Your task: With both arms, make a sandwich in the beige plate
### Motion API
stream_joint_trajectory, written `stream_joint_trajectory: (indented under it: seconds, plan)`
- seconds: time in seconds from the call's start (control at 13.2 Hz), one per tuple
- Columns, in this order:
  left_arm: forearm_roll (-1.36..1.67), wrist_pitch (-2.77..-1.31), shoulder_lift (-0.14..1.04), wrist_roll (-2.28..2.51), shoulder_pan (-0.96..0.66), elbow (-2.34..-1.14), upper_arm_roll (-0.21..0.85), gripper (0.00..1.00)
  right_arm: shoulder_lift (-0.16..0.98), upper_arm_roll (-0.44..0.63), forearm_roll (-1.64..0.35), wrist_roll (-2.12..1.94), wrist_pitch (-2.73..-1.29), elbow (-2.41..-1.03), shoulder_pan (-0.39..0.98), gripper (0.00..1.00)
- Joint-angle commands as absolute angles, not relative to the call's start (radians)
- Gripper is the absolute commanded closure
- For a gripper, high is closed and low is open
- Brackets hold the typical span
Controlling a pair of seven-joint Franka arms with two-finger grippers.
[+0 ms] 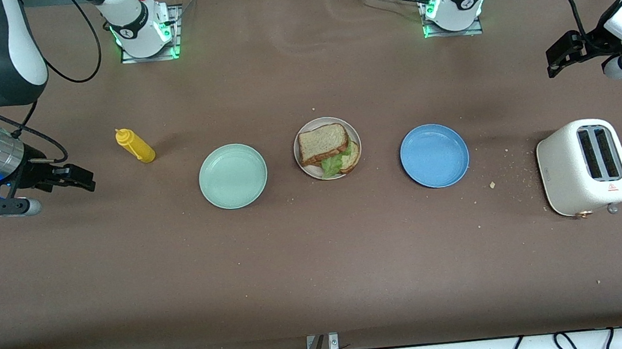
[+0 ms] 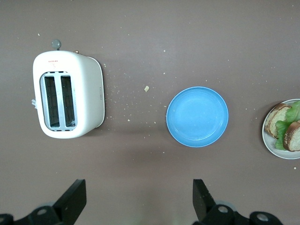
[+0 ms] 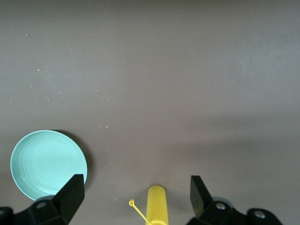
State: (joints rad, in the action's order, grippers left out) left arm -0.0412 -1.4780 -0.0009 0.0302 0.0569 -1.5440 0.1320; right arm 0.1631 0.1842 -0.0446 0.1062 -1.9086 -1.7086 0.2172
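Note:
The beige plate [image 1: 354,135] sits mid-table between a mint-green plate and a blue plate. On it lies the sandwich: a top bread slice [image 1: 323,143] over a ruffled green lettuce leaf [image 1: 333,164] and a lower bread slice [image 1: 351,158] that sticks out at one side. The plate's edge [image 2: 265,136] also shows in the left wrist view. My left gripper [image 1: 558,59] [image 2: 139,197] is open and empty, up over the table at the left arm's end. My right gripper [image 1: 80,178] [image 3: 136,194] is open and empty, over the table beside the yellow bottle.
The mint-green plate [image 1: 233,176] [image 3: 48,164] and the blue plate [image 1: 434,155] [image 2: 197,116] hold nothing. A yellow squeeze bottle [image 1: 136,145] [image 3: 156,204] stands toward the right arm's end. A white toaster [image 1: 584,166] [image 2: 68,93] stands toward the left arm's end, with crumbs around it.

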Motion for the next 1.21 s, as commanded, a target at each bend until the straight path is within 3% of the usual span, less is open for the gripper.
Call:
stream_joint_trajectory:
  seconds: [0.0, 0.3, 1.14]
  plan:
    - [-0.02, -1.465, -0.006, 0.008, 0.054, -1.54, 0.129, 0.0, 0.164, 0.184, -0.043, 0.113, -1.888, -1.66, 0.212, 0.0]
    - [-0.02, -1.465, -0.006, 0.008, 0.054, -1.54, 0.129, 0.0, 0.153, 0.187, -0.043, 0.147, -1.827, -1.652, 0.21, 0.0]
    - [-0.021, -1.465, -0.008, 0.008, 0.046, -1.537, 0.132, 0.0, 0.182, 0.196, -0.038, 0.149, -1.825, -1.658, 0.221, 0.0]
